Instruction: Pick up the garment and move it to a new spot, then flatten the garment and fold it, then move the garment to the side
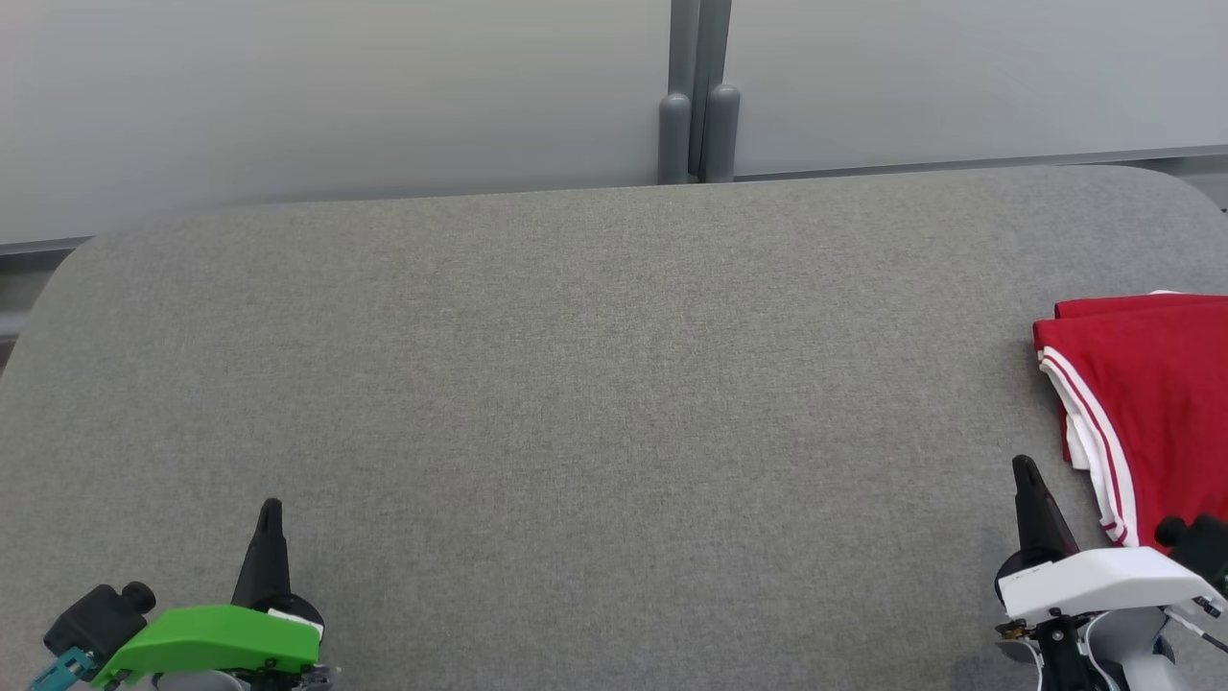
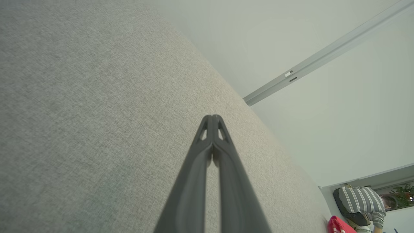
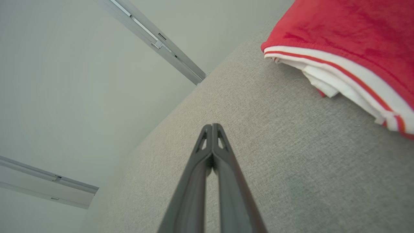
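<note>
Garment [image 1: 1151, 403], red with white trim, lies folded at the right edge of the tabletop [image 1: 614, 384] in the head view. Left wrist view: left gripper [image 2: 212, 117] over the tabletop, jaws pressed together. Right wrist view: right gripper [image 3: 212, 125] likewise, jaws pressed together.

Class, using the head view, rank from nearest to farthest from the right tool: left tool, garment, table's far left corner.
1. Garment, just right of the right tool.
2. Left tool, low on the left.
3. Table's far left corner, upper left.
</note>
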{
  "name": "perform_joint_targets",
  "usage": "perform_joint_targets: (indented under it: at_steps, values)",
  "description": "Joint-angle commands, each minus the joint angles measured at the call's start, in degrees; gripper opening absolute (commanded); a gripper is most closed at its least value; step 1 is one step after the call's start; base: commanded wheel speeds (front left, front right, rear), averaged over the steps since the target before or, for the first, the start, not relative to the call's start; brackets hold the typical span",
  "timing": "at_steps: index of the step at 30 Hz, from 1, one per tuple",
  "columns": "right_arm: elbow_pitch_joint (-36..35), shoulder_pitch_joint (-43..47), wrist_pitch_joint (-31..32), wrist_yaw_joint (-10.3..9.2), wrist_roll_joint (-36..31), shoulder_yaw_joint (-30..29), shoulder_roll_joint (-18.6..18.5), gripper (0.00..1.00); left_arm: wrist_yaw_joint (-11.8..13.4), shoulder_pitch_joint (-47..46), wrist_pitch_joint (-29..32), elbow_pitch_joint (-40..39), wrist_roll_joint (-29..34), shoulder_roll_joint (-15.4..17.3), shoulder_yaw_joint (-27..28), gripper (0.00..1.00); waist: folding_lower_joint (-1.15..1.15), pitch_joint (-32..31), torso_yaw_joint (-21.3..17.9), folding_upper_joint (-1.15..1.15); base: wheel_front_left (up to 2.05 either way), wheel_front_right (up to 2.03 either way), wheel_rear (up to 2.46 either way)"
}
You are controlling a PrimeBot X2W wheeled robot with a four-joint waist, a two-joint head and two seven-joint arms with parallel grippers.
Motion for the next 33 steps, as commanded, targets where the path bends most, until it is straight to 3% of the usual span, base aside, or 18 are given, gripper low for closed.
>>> perform_joint_targets:
  at_steps: [1, 33]
  values:
    - [-0.7, -1.4, 0.3, -0.01, 1.7, -0.1, -0.4, 0.0, -0.4, -1.5, 0.4, -0.8, -1.2, 0.1, 0.5, 0.0, 0.0, 0.0, 0.0, 0.17, 0.0, 0.0, 0.0]
    - [-0.4, -3.1, 5.6, -0.01, 24.3, -0.3, -0.7, 0.0, -1.2, -3.3, 5.6, -1.7, -18.3, -1.7, 3.6, 0.0, 0.0, -0.6, -0.5, 0.29, 0.0, 0.0, 0.0]
